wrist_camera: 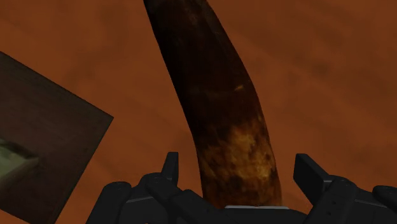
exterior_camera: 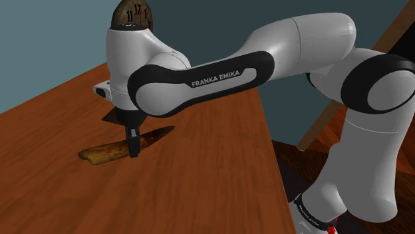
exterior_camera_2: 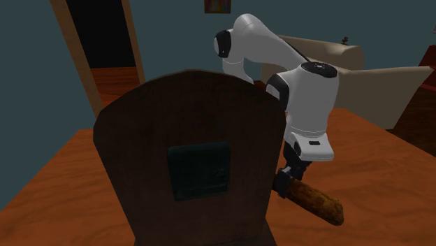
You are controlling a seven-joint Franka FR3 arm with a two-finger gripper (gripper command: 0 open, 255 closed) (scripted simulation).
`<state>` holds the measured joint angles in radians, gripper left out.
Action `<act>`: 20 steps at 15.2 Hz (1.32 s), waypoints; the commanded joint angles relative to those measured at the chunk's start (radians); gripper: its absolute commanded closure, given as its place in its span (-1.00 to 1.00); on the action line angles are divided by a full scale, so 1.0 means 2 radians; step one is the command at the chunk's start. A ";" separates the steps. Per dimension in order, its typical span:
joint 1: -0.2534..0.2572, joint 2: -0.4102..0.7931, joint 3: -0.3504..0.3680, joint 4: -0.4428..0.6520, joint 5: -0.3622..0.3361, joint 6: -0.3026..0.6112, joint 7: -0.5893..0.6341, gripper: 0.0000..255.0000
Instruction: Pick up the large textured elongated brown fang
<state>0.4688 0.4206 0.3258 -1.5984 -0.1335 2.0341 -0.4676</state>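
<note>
Flat on the reddish-brown wooden table [exterior_camera: 213, 186], well in from its edges: the long brown fang [exterior_camera: 100, 153], mottled and rough-looking, yellowish at the thick end, darkening toward the thin curved tip. In the shoulder view, thick end toward that view's left, tip toward its right and a little farther back. Straight above the fang's middle, the black gripper [exterior_camera: 134, 147] of the white Franka arm [exterior_camera: 233, 73], pointing down, fingertips low beside the fang.

From the wrist: fingers [wrist_camera: 170, 168] set wide apart, one on each side of the fang [wrist_camera: 222, 108], a strip of bare table between each fingertip and the fang's flank. Straddling, not clasping; nothing held. Paler mottled part nearest the gripper [wrist_camera: 238, 170], dark tip running away from it. Off to one side, apart from the fang, a corner of the dark wooden clock [wrist_camera: 44, 121].

In the second exterior view, up front, the back of that clock [exterior_camera_2: 189, 126], arched on top, with a square dark panel, hiding part of the table [exterior_camera_2: 56, 182]. Past it on that view's right, the gripper [exterior_camera_2: 282, 183] down at the fang [exterior_camera_2: 318, 200], thick end sticking out toward the lower right. In the shoulder view, the clock's rounded top [exterior_camera: 132, 13] peeping over the arm. Behind: teal walls, a wood-framed doorway [exterior_camera_2: 105, 35], a pale sofa [exterior_camera_2: 377, 77]
</note>
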 commanded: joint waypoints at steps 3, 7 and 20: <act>0.001 0.004 -0.001 -0.005 -0.002 0.010 0.001 -1.00; 0.001 0.005 -0.001 -0.004 -0.002 0.009 0.001 1.00; 0.000 -0.009 0.002 0.024 0.004 -0.032 -0.002 1.00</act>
<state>0.4692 0.4084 0.3288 -1.5570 -0.1276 1.9814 -0.4718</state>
